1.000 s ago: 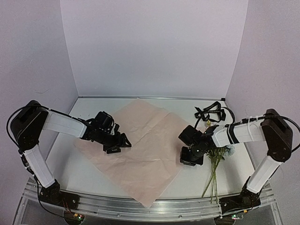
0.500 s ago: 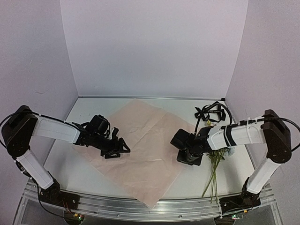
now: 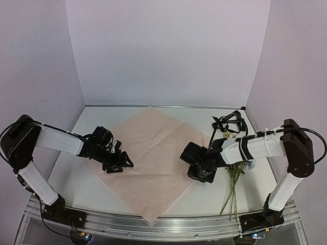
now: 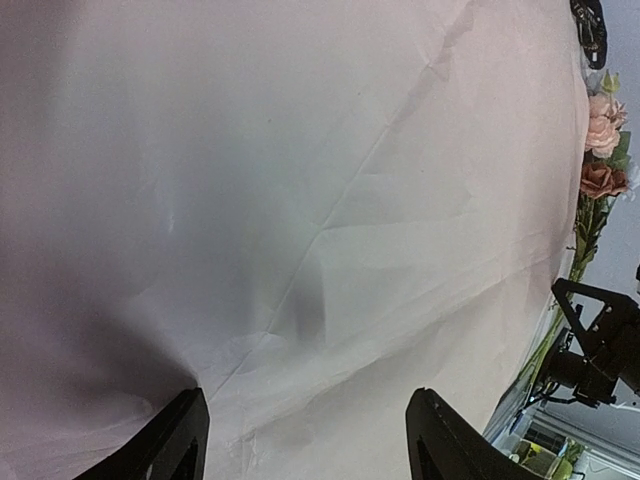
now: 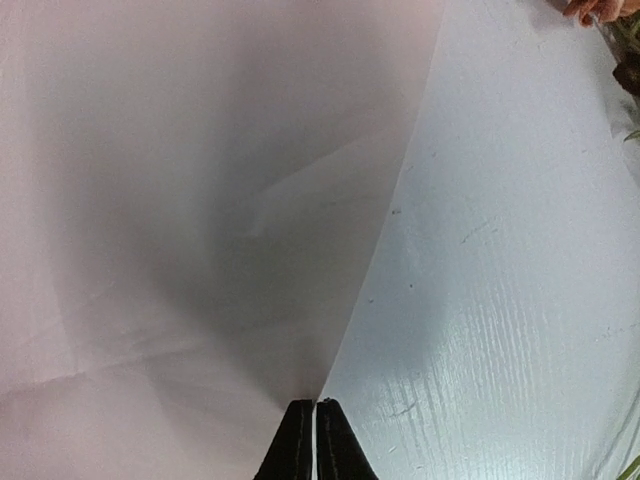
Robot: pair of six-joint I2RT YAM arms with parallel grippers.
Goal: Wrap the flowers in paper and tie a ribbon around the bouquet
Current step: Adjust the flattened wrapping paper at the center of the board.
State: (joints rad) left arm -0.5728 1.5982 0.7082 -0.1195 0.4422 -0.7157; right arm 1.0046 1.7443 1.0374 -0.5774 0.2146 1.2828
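The pink paper [image 3: 148, 153] lies flat on the white table, one corner pointing at the near edge. My right gripper [image 3: 196, 172] is at the paper's right edge. In the right wrist view its tips [image 5: 316, 408] are shut on that edge of the paper [image 5: 200, 200]. My left gripper [image 3: 118, 164] is low over the sheet's left part, open, with only paper [image 4: 300, 200] between its fingers [image 4: 188, 425]. The flowers [image 3: 236, 176] lie on the table right of the sheet, stems toward the near edge. The black ribbon [image 3: 227, 122] sits in a heap at the back right.
Pale walls close the table at the back and on both sides. A metal rail [image 3: 163, 224] runs along the near edge with both arm bases on it. Peach and rust flower heads [image 4: 600, 150] show at the right edge of the left wrist view.
My right gripper has moved left with the paper's edge, and the whole sheet has slid left. My left gripper has drawn back to the left over the sheet.
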